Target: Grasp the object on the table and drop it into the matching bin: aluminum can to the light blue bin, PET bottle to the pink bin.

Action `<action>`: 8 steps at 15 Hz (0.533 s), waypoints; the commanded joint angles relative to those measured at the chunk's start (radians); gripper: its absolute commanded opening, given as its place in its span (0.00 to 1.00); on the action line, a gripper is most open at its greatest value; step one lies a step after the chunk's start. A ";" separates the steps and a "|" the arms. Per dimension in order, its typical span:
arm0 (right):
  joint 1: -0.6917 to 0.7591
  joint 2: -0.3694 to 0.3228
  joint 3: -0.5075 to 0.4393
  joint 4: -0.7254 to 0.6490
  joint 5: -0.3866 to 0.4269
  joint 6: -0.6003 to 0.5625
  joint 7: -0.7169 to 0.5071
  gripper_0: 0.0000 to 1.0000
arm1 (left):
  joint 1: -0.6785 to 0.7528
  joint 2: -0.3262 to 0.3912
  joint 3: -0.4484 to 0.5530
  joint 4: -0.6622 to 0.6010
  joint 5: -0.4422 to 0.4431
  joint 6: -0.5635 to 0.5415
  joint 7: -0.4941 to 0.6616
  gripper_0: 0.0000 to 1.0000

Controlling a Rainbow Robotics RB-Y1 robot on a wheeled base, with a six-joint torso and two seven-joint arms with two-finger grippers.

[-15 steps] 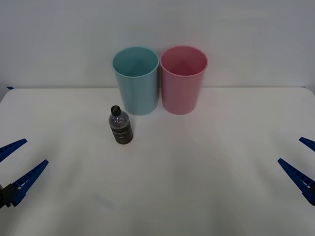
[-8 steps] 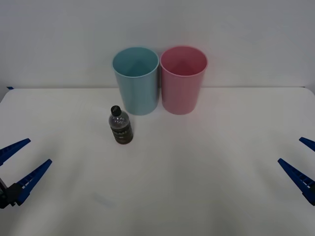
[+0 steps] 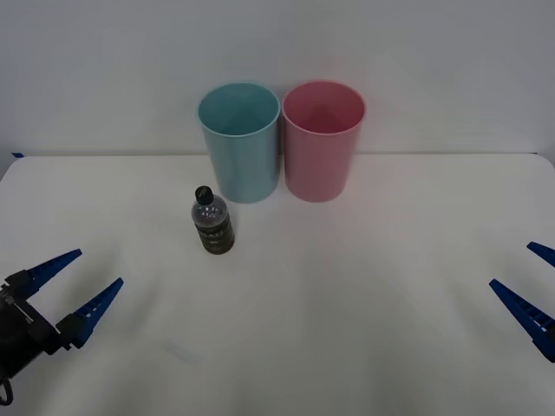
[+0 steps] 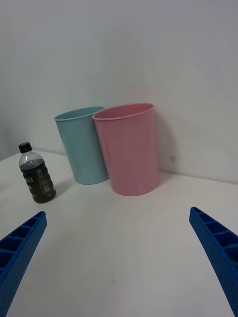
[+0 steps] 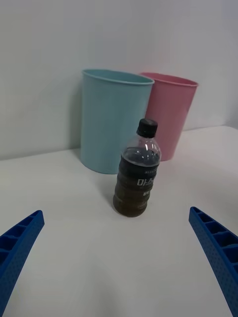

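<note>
I see the bottle (image 3: 212, 222) upright on the bench (image 3: 347, 260), just at 7 o'clock of the blue bin (image 3: 241, 143); pink bin (image 3: 322, 140) touching it at 3. Left hand (image 3: 76, 287) open, high at the bottle's 8 o'clock, well apart. Right hand (image 3: 531, 286) open, parked at the bench's 3 o'clock edge.

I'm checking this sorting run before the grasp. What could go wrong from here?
The PET bottle stands upright, so the open left tool might tip it when closing in. It stands just in front of the light blue bin, beside the pink bin, so a drop could land in the wrong one.
</note>
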 commanded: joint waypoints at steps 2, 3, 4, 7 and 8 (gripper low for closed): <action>0.000 0.000 0.000 0.000 0.000 0.000 0.000 1.00 | -0.017 0.000 -0.093 0.000 -0.012 0.113 -0.012 1.00; 0.000 0.000 0.000 0.000 0.000 0.000 0.000 1.00 | -0.022 -0.003 -0.117 0.000 -0.014 0.146 -0.016 1.00; 0.000 0.000 0.000 0.000 0.000 0.000 0.000 1.00 | -0.026 -0.008 -0.142 0.000 -0.015 0.175 -0.019 1.00; 0.000 0.000 0.000 0.000 0.000 0.000 0.000 1.00 | -0.057 -0.055 -0.176 0.014 -0.058 0.217 -0.026 1.00; 0.000 0.000 0.000 0.000 0.000 0.000 0.000 1.00 | -0.069 -0.074 -0.176 0.023 -0.075 0.217 -0.027 1.00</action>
